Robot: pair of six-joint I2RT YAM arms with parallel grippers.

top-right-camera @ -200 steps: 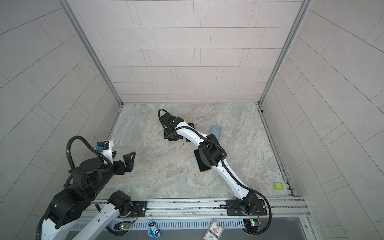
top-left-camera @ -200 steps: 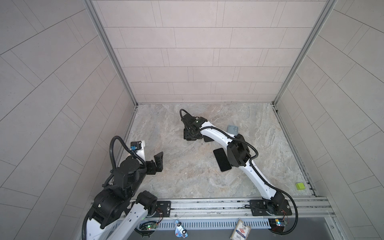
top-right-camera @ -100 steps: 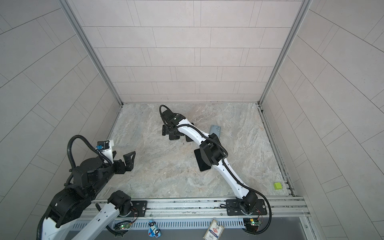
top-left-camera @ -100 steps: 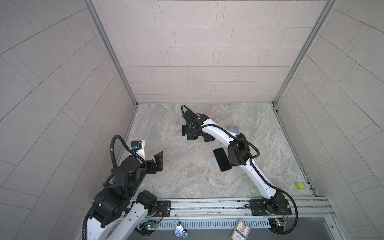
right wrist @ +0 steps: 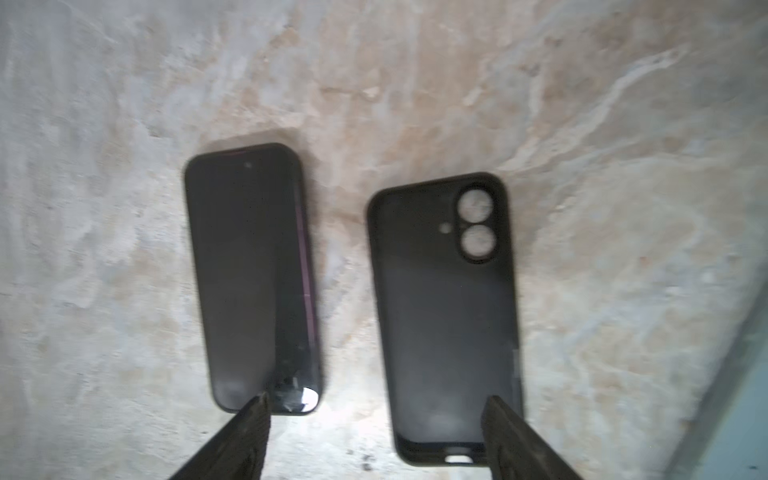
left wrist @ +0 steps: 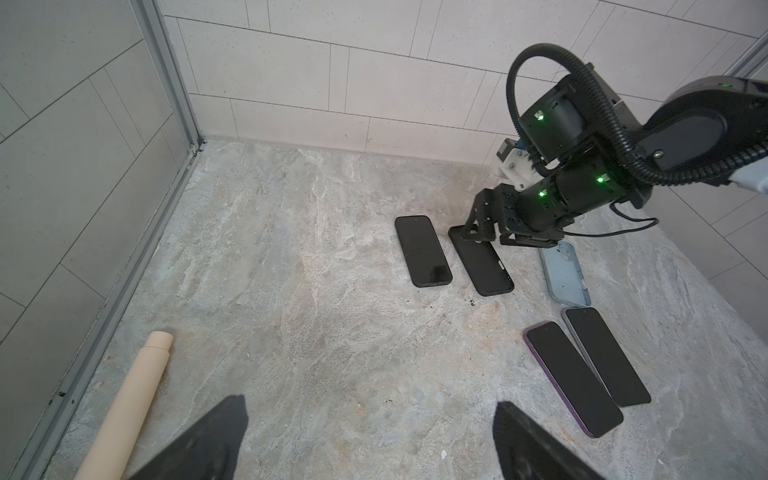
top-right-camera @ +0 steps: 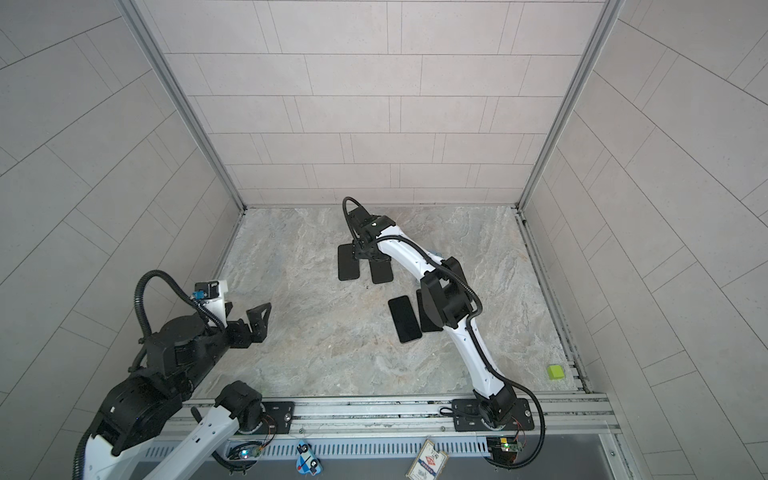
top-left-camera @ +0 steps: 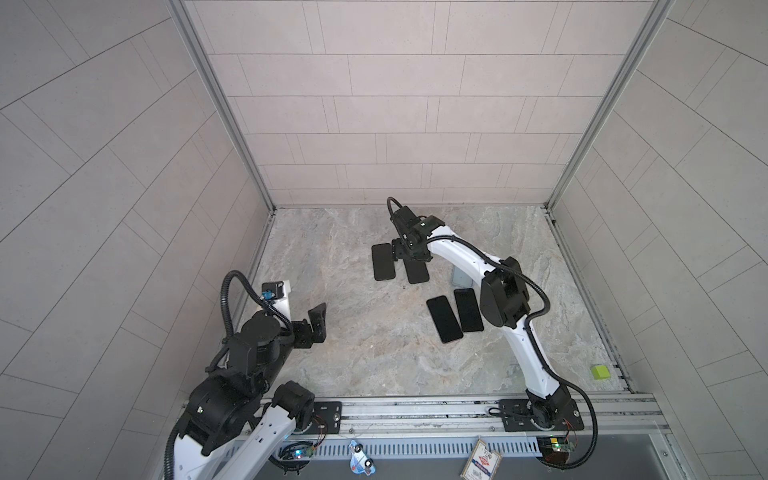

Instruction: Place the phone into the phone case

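Right fingers [right wrist: 232, 444] spread, empty — above phone [right wrist: 249, 274] and black case [right wrist: 444, 316]; left fingers [left wrist: 208, 440] parted, empty; blue case [left wrist: 565, 274] near.

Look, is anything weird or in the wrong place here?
Two strays: a beige round tube lies along the metal floor rail, and a small lime-green block sits alone by the right wall. Tiny dark crumbs lie beside the empty black phone case.

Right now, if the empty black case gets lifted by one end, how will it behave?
The empty black case looks like a thin open shell, so probably light and somewhat floppy. Lying flat on the table, it would likely slide, not tip, if pushed.
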